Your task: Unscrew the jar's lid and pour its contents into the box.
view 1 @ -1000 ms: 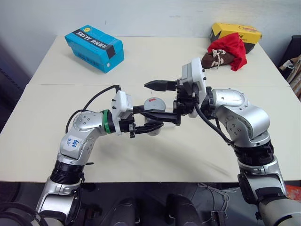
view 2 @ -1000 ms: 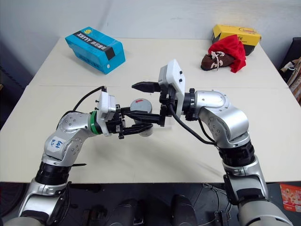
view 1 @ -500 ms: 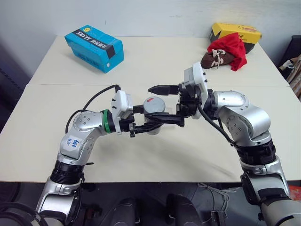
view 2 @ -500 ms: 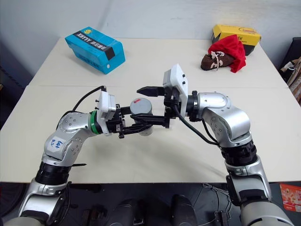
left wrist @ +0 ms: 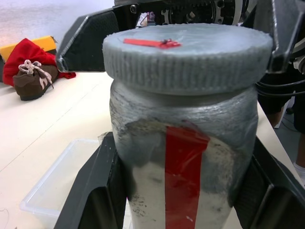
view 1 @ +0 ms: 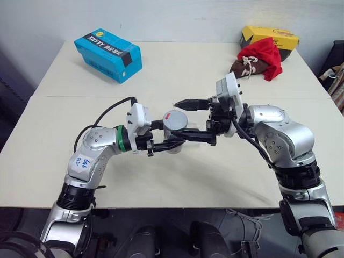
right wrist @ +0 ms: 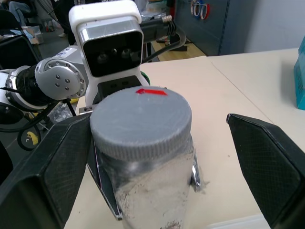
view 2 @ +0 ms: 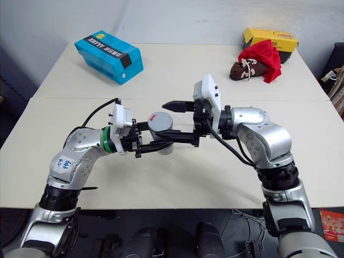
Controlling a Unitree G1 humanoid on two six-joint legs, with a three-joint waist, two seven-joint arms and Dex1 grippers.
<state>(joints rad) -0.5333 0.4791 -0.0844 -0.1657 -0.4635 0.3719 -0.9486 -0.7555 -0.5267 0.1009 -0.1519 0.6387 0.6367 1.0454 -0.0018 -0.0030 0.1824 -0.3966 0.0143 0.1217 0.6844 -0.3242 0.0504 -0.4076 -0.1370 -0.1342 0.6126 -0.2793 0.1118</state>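
Note:
My left gripper (view 1: 172, 135) is shut on the jar (left wrist: 186, 157) and holds it upright above the table, its black fingers (left wrist: 90, 200) on either side of the body. The jar is clouded grey with a red strip down its side. Whitish contents show faintly through the clouded wall. The grey ribbed lid (view 1: 175, 119) sits on the jar and bears a small red mark. My right gripper (view 1: 180, 121) comes in level from the right and is open, with its fingers (right wrist: 43, 167) either side of the lid and apart from it. The clear box (left wrist: 62, 181) lies on the table beneath the jar.
A blue carton (view 1: 107, 55) lies at the table's far left. At the far right a yellow-and-black carton (view 1: 269, 36) stands behind a red cloth (view 1: 262, 54) and a brown shoe (view 1: 244, 67). A seam crosses the table (view 1: 64, 161).
My right gripper has drawn back a little to the right and sunk slightly, staying open. The left gripper and the jar have kept still.

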